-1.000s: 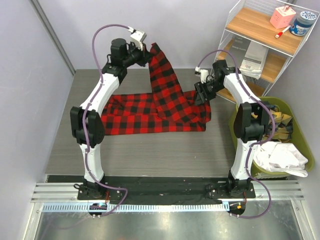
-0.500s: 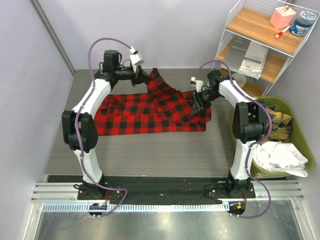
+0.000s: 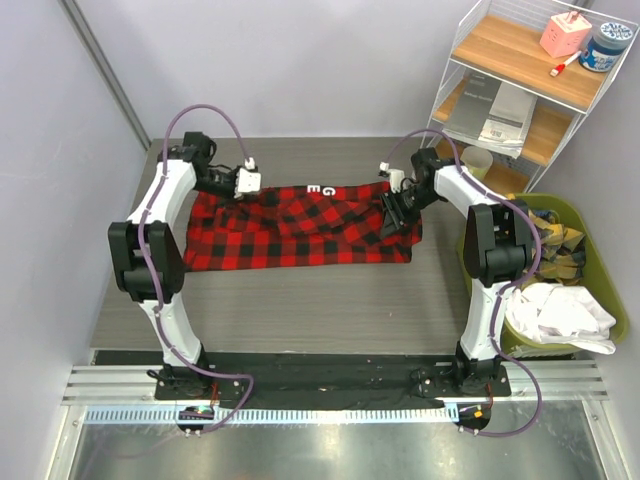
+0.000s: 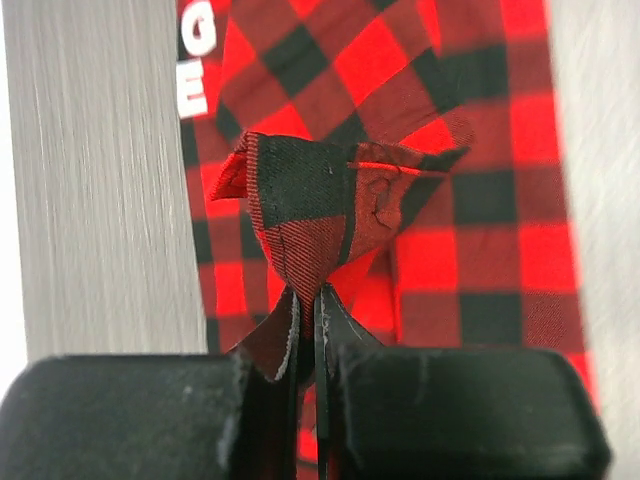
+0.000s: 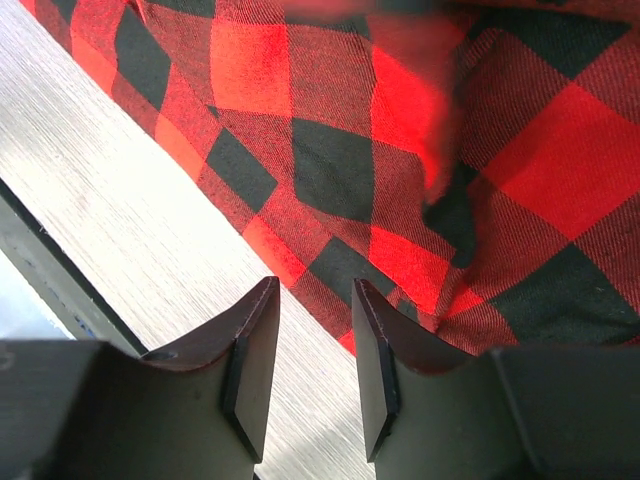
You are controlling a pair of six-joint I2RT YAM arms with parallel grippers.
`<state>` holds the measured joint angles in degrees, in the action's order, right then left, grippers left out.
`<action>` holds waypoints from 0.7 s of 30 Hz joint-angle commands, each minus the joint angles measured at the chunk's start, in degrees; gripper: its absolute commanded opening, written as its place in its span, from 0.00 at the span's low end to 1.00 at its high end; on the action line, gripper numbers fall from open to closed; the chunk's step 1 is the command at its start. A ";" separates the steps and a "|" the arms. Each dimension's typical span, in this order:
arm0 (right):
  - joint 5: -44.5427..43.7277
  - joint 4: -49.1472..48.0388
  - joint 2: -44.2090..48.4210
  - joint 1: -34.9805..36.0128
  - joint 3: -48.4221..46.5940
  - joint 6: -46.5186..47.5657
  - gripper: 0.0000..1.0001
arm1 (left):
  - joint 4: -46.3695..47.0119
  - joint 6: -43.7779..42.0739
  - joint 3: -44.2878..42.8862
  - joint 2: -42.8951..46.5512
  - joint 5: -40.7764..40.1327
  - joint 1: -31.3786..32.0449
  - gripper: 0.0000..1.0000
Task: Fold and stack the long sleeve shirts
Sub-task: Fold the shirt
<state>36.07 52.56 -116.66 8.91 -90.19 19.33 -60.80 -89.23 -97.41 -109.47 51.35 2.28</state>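
The red-and-black check flannel long sleeve shirt (image 3: 300, 228) lies spread across the middle of the grey table, with white letters (image 3: 325, 190) showing at its far edge. My left gripper (image 3: 238, 195) is low over the shirt's left part. In the left wrist view it (image 4: 308, 300) is shut on a bunched pinch of the flannel (image 4: 320, 200), with the letters (image 4: 195, 60) beyond. My right gripper (image 3: 393, 215) is at the shirt's right end. In the right wrist view it (image 5: 315, 300) is open and empty over the shirt's edge (image 5: 400, 130).
A white wire shelf (image 3: 520, 80) with wooden boards stands at the back right, with a cup (image 3: 477, 160) by its foot. A green bin (image 3: 600, 270) holding more cloth, including a white piece (image 3: 560, 315), stands right of the right arm.
My left gripper has carried the raised part of the shirt down and to the left, so it now lies low across the shirt and the white letters show. The right gripper has barely moved.
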 commanded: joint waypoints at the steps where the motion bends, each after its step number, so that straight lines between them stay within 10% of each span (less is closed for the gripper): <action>1: -0.13 0.96 -0.06 0.41 -0.60 1.14 0.40 | 3.14 -14.29 1.61 -1.00 -4.68 -2.02 0.00; 7: -0.65 3.34 0.73 0.41 -1.13 3.08 0.40 | 2.95 -24.41 1.68 -3.73 -8.19 -4.66 0.01; 8: -0.65 3.43 0.91 0.41 -1.04 3.43 0.40 | 4.01 -23.72 2.56 -3.65 -8.55 -5.09 0.13; 11: -0.74 3.96 1.79 0.50 -1.21 3.52 0.40 | 10.68 -18.98 5.37 -1.98 -9.16 -6.41 0.37; 21: -1.35 4.23 5.04 1.72 -4.03 3.18 0.39 | 20.10 16.00 9.78 6.37 -8.38 -12.30 0.61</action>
<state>35.40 57.45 -115.94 9.08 -90.87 22.59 -44.75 -88.07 -88.40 -109.89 41.54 -9.34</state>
